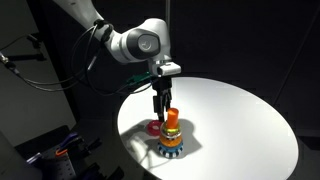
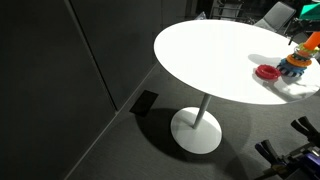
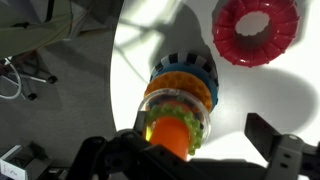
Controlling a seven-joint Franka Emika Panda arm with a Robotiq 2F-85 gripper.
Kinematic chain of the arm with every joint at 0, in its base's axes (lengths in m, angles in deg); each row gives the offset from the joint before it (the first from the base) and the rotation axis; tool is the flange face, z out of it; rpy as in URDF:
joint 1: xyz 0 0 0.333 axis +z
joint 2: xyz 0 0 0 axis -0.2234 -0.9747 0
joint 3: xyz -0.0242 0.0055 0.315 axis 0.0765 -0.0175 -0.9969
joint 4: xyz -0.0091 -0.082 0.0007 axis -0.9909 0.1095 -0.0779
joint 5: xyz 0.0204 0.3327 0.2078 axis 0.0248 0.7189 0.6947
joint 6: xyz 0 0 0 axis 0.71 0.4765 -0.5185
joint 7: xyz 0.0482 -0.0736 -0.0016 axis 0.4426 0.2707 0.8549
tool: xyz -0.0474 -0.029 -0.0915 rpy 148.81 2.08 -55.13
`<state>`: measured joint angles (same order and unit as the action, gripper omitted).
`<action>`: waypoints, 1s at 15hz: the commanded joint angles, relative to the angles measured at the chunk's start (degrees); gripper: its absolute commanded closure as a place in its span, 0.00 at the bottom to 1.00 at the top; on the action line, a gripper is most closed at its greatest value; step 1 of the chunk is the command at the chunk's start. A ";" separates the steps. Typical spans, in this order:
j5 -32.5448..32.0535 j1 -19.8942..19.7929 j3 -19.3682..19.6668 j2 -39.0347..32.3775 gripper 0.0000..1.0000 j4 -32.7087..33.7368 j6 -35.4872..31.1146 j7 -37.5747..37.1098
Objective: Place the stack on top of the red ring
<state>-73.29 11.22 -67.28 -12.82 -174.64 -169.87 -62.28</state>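
the round white bench (image 2: 205, 55) stands on one leg (image 2: 203, 105) in a dark room with a grey floor (image 2: 90, 150). the stack (image 1: 171, 137) stands upright near the bench's edge, just beside the red ring (image 1: 153, 127). the gripper (image 1: 161, 112) hangs over the stack's top, its jaws wide apart on each side, holding nothing.
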 commanded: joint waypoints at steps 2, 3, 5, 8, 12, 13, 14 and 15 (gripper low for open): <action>-5.06 -1.99 -0.74 3.22 0.00 -1.40 0.38 -4.67; -6.49 -2.26 -0.67 3.68 0.00 -1.85 0.02 -5.97; -9.42 -2.80 -0.64 4.36 0.00 -2.50 -0.17 -8.50; -13.19 -3.69 -0.72 5.21 0.00 -3.56 -0.28 -11.93; -16.80 -5.06 -0.82 5.57 0.34 -4.50 -0.63 -15.43; -17.44 -5.33 -0.86 5.58 0.44 -4.65 -0.66 -15.91; -18.06 -5.52 -0.95 5.57 0.51 -4.79 -0.74 -16.46; -18.53 -5.68 -1.03 5.61 0.60 -4.93 -0.86 -16.94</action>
<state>-89.38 6.93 -67.40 -8.92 -177.94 -170.07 -76.95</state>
